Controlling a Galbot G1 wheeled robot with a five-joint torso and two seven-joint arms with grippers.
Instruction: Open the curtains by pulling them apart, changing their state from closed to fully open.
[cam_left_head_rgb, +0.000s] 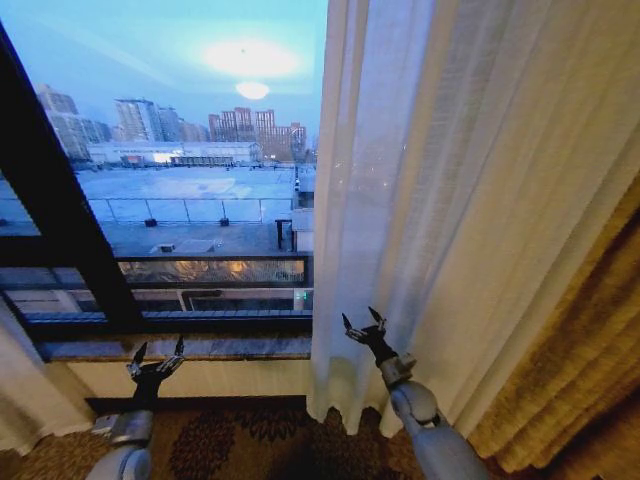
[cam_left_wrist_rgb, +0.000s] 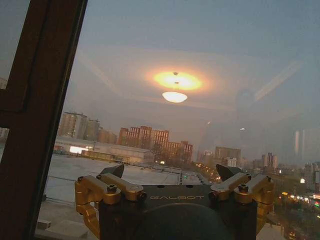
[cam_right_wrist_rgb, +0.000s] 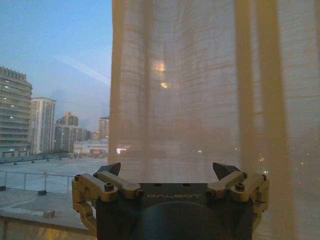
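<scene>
**Two grippers spread before a parted window**

Both arms rose from the bottom of the head view. One left gripper (cam_left_head_rgb: 158, 357) stood with fingers apart in front of the sill (cam_left_head_rgb: 230, 346), below bare glass. One right gripper (cam_left_head_rgb: 362, 326), fingers also apart, was against the lower edge of the right sheer curtain (cam_left_head_rgb: 440, 200). That panel hung gathered right of the window (cam_left_head_rgb: 190, 170), with one mustard drape (cam_left_head_rgb: 580, 340) beside it. A second sheer panel (cam_left_head_rgb: 25, 385) showed at the lower left corner.

From the left wrist, the left gripper (cam_left_wrist_rgb: 174, 172) was spread and empty, facing glass and one dark frame (cam_left_wrist_rgb: 35, 115).

From the right wrist, the right gripper (cam_right_wrist_rgb: 170, 171) was spread, the curtain (cam_right_wrist_rgb: 210, 90) just ahead of it; touching or not could not be told.
</scene>
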